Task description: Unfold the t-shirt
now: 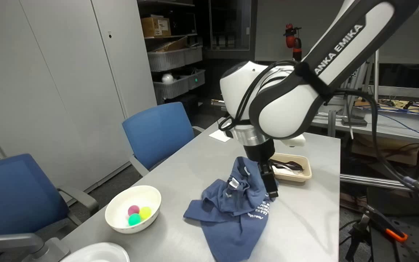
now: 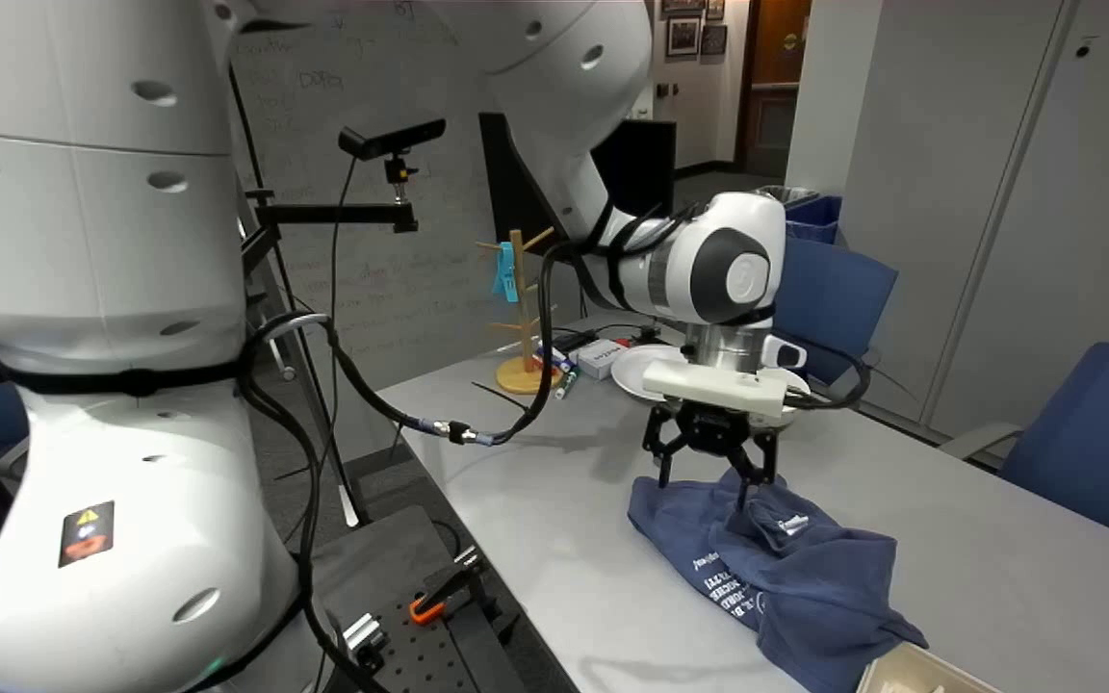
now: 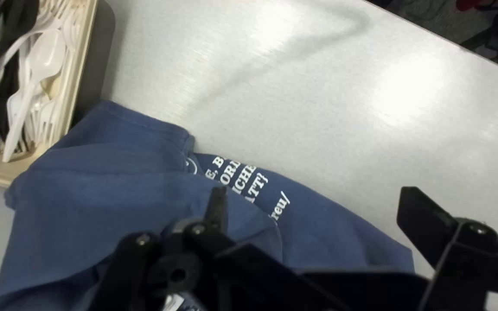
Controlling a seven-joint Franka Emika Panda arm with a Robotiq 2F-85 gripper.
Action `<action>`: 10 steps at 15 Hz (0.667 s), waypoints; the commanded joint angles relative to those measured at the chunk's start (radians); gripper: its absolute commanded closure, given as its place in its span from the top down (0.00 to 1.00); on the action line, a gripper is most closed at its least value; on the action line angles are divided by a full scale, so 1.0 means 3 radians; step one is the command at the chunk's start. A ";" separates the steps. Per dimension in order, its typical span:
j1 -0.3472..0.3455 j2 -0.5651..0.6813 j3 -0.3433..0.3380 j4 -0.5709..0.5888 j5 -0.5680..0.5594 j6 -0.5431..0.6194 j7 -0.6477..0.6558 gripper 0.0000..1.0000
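The blue t-shirt (image 1: pixel 235 218) lies crumpled and folded over itself on the table. Its white print shows along one edge and a white tag shows near its middle; it also shows in an exterior view (image 2: pixel 824 597) and in the wrist view (image 3: pixel 110 203). My gripper (image 2: pixel 704 493) is open with its fingers wide apart, pointing down over the shirt. It also shows in an exterior view (image 1: pixel 273 194). In the wrist view the gripper (image 3: pixel 314 190) has one finger over the shirt and one over bare table past its edge. Nothing is between the fingers. Whether a fingertip touches cloth, I cannot tell.
A beige tray of plastic cutlery (image 3: pixel 80 65) stands against the shirt's end; it also shows in both exterior views (image 1: pixel 306 176) (image 2: pixel 930 674). A white bowl (image 1: pixel 151 194) with coloured balls and a white plate (image 1: pixel 98 251) stand on the table (image 1: pixel 180 174). A wooden stand (image 2: pixel 521 375) stands near the corner.
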 commanded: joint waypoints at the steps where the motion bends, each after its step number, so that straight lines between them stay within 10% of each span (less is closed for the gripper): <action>1: -0.0111 0.0527 0.0027 0.0381 0.0058 -0.0162 -0.0371 1.00; 10: -0.0055 0.1293 0.0097 0.0992 -0.0190 -0.0001 -0.0544 0.92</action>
